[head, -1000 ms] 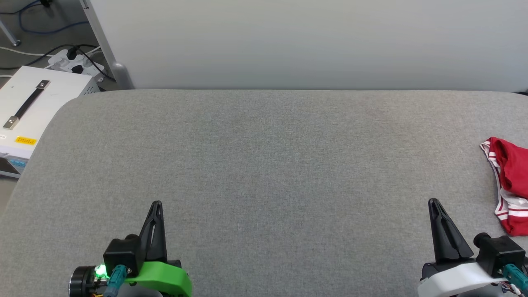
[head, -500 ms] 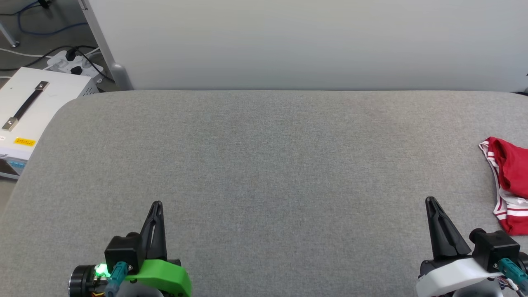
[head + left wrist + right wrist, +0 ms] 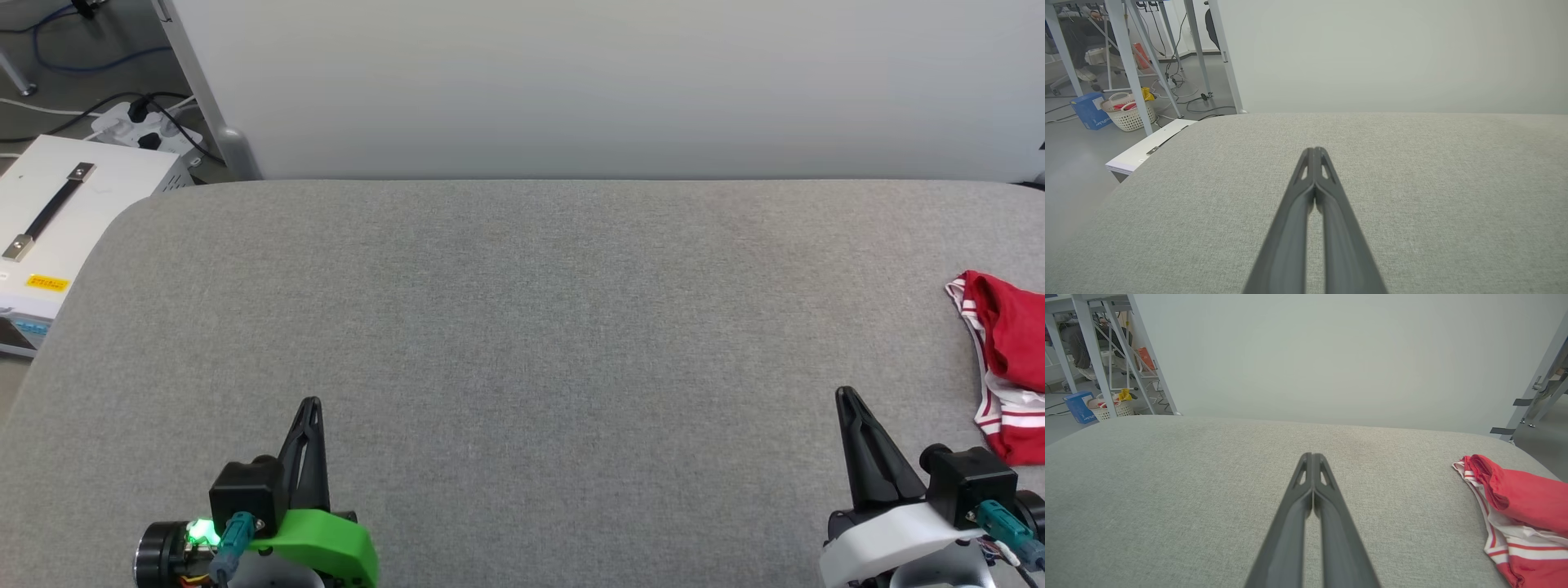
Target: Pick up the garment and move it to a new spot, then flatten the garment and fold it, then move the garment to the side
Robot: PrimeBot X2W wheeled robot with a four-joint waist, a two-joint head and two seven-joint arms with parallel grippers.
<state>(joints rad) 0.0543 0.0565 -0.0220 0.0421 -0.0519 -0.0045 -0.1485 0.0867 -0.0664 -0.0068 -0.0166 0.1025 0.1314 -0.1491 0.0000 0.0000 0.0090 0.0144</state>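
One garment (image 3: 1011, 331) — near closed right gripper (image 3: 842, 395)

head camera sat high, looking forward and down over the table (image 3: 522, 310) to the wall (image 3: 571, 82), left gripper (image 3: 310, 402) and right gripper (image 3: 842, 392) poking in at the bottom corners. each wrist camera rode low and close behind its own gripper, facing along it across the table to that same wall. head and right wrist shared the shirt (image 3: 1008, 359) at the right edge; head and left wrist shared the box (image 3: 57, 212) off the left corner.
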